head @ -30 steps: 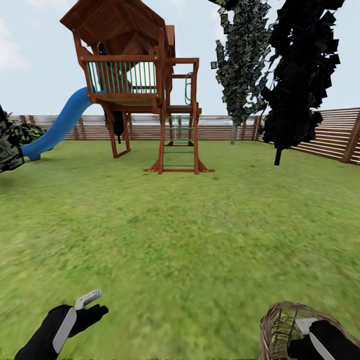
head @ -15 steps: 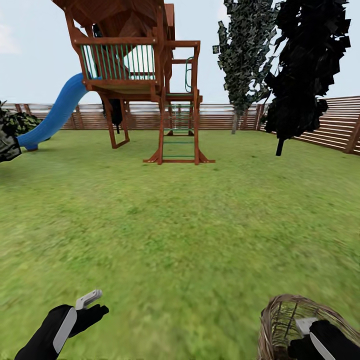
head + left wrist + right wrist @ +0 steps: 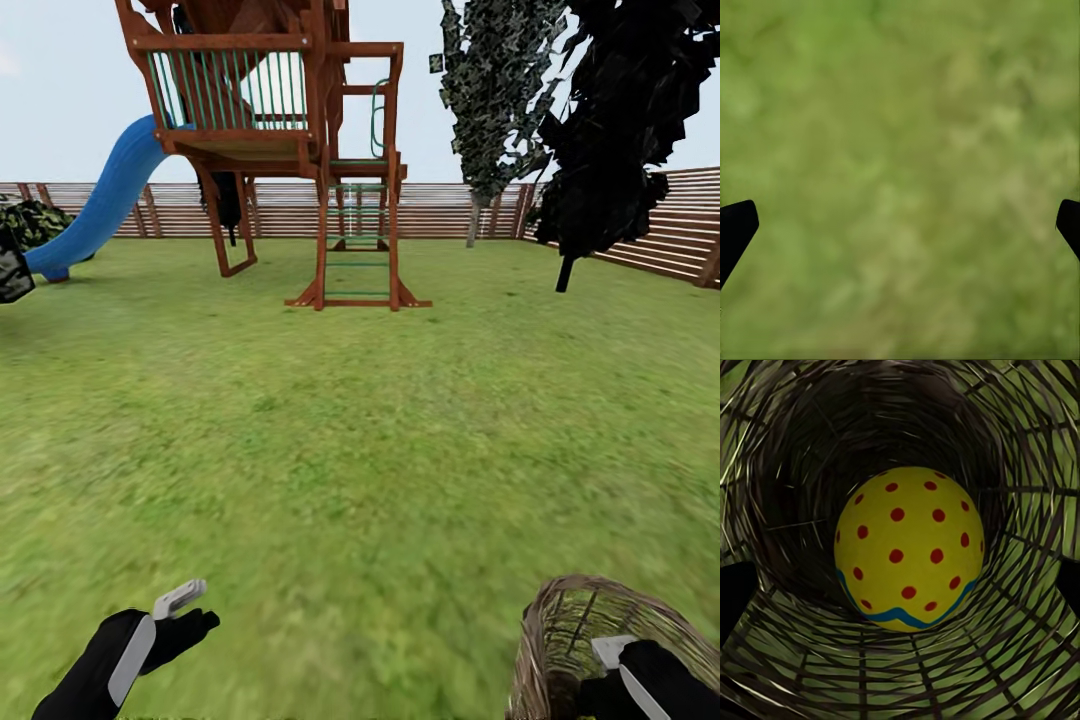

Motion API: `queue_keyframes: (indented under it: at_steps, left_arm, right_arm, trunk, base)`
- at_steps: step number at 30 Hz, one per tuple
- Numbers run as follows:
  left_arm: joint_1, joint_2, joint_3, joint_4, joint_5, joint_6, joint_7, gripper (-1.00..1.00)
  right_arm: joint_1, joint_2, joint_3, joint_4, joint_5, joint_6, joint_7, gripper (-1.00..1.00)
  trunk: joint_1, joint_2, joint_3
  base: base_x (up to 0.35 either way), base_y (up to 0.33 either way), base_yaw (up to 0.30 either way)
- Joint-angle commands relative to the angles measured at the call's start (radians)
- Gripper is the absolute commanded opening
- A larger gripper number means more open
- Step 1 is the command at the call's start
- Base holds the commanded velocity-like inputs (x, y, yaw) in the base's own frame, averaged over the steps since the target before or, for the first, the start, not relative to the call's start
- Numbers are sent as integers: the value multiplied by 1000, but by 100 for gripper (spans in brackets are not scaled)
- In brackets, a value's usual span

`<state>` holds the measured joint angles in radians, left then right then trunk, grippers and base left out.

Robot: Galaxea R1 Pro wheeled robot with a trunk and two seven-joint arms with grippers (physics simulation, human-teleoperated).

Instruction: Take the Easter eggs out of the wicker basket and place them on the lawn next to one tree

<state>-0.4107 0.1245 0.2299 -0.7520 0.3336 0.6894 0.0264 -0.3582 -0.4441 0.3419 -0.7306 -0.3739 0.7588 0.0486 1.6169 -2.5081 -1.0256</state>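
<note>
Yellow with red dots and a blue zigzag, one Easter egg (image 3: 908, 548) sits deep in the wicker basket (image 3: 585, 620) at the lower right of the head view — the right gripper (image 3: 900, 607) holds the basket, looking down into its mouth at the egg. The left gripper (image 3: 900, 225) hangs wide open over bare lawn (image 3: 360, 450) at lower left. To grasp well, I'd go straight down, centre on the egg — then close gently, clear of the weave.
</note>
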Motion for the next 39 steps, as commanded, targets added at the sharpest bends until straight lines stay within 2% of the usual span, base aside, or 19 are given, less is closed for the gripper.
queue_keyframes:
  at_steps: [1, 10, 18, 26, 35, 39]
  left_arm:
    - [0, 0, 2, -1, 7, 5, 3, 100]
    - [0, 0, 3, -2, 7, 5, -1, 100]
    - [0, 0, 3, -3, 8, 5, -5, 100]
    - [0, -4, 3, -3, 8, 5, -5, 100]
    - [0, -8, 3, -4, 8, 5, -6, 100]
    - [0, -7, 3, -4, 8, 5, -5, 100]
  right_arm:
    - [-1, -1, 3, -1, 6, 4, 5, 100]
    - [-1, -1, 4, -1, 6, 4, 5, 100]
    - [-1, -1, 5, -1, 6, 4, 5, 100]
    - [-1, -1, 5, -1, 6, 4, 5, 100]
    - [-1, 0, 5, -1, 6, 4, 5, 100]
    - [-1, 1, 5, -1, 6, 4, 5, 100]
  trunk:
    - [0, -1, -5]
    - [4, -3, -40]
    - [4, -3, -40]
    - [4, -3, -40]
    - [4, -3, -40]
    - [6, -4, -55]
  base:
    - [0, 0, 0]
    - [0, 0, 0]
    - [13, 0, 0]
    - [262, 0, 0]
    - [25, 0, 0]
    - [0, 0, 0]
